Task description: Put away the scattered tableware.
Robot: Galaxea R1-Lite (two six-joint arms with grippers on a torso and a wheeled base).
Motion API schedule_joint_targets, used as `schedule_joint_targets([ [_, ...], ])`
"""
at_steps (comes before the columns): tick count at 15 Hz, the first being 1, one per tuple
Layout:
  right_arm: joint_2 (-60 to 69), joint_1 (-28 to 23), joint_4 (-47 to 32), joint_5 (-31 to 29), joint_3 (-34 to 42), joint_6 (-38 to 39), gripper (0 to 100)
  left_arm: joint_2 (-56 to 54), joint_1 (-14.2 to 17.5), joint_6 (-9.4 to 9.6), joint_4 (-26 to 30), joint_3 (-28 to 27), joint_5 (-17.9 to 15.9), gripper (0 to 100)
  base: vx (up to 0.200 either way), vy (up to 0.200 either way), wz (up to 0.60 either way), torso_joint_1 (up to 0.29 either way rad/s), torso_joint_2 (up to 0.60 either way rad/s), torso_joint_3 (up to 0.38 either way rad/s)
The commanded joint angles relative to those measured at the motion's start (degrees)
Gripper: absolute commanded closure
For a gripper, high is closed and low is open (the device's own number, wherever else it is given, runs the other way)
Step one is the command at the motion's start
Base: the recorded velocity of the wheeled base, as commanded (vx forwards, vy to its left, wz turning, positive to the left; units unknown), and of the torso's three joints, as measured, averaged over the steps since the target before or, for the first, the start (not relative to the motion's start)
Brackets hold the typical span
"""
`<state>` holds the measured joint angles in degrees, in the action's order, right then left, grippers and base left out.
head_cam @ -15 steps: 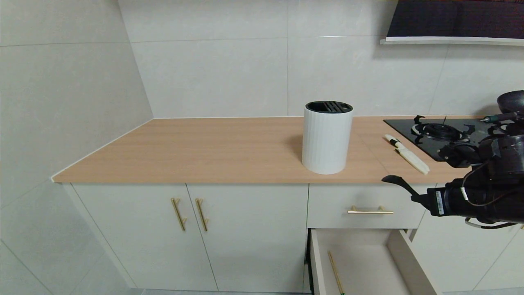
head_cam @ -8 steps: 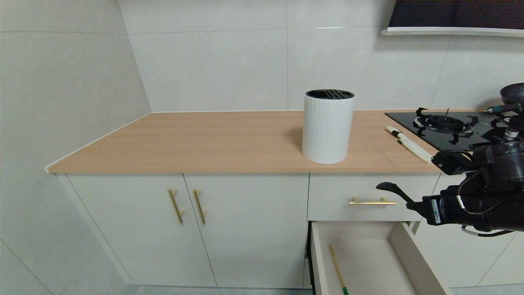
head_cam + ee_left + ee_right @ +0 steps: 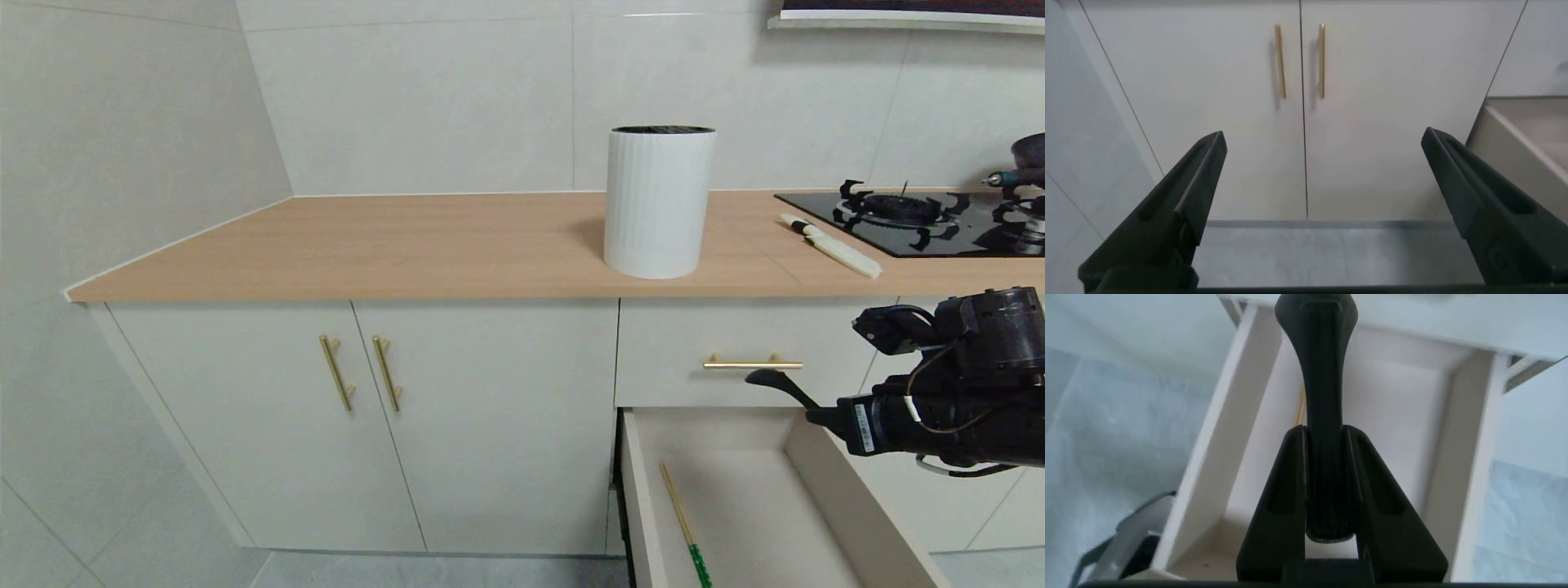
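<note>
Where the long wooden bench (image 3: 408,245) runs under the tiled wall, nothing is in play yet; the action sits lower, at the open drawer (image 3: 735,490) beneath it. Beside that, the cabinet doors (image 3: 1306,122) face the left gripper (image 3: 1323,143), whose fingers stand wide apart around nothing. Up on the bench stands the tall white holder (image 3: 660,204), its slotted top barely showing from this angle, and the hob (image 3: 914,220) is cut off at the edge.

Now the right gripper (image 3: 829,412), clamped tight on a black utensil (image 3: 775,380), is poised right over the drawer mouth. That utensil looks light, stiff and smooth, so a grip on a narrow shaft could let it swivel. Whether it is a spoon or a spatula cannot be told: the right wrist view gives just a slim shaft with a rounded end.

Near the hob lies the knife (image 3: 831,247), pale and flat on the bench, well apart from the holder. It should be rigid and light, best taken by the handle, though which end that is remains hard to read.

Smallest of all is the chopstick (image 3: 682,523), lying along the drawer's left wall, thin and easily rolled. Its green tip is cut off below, and whether it is one or a pair is unclear.
</note>
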<state>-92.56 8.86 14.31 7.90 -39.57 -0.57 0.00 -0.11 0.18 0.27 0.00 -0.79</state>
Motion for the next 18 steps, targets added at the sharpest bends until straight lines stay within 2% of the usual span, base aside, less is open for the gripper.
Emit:
schedule_joint_targets([
  [1,-0.69,0.1,0.01,0.01,0.37,-0.13,100,0.0,0.02,-0.01,0.0,0.0,0.0,0,0.0,0.0,0.0,-0.159,0.47,0.3],
  [7,-3.06,1.07,4.94,-0.08,2.66,-0.57,100,0.0,0.02,-0.01,0.0,0.0,0.0,0,0.0,0.0,0.0,-0.124,0.42,0.298],
  [13,-6.14,1.07,5.29,-0.08,2.48,-0.92,100,0.0,0.02,-0.01,0.0,0.0,0.0,0,0.0,0.0,0.0,-0.014,0.05,0.033],
  [16,-14.31,1.07,7.13,-0.25,1.25,-0.31,100,0.0,0.02,-0.01,0.0,0.0,0.0,0,0.0,0.0,0.0,0.0,0.0,0.0],
  [18,-21.43,0.89,10.47,-2.63,0.28,1.19,100,0.0,0.02,-0.01,0.0,0.0,0.0,0,0.0,0.0,0.0,0.0,0.0,0.0],
])
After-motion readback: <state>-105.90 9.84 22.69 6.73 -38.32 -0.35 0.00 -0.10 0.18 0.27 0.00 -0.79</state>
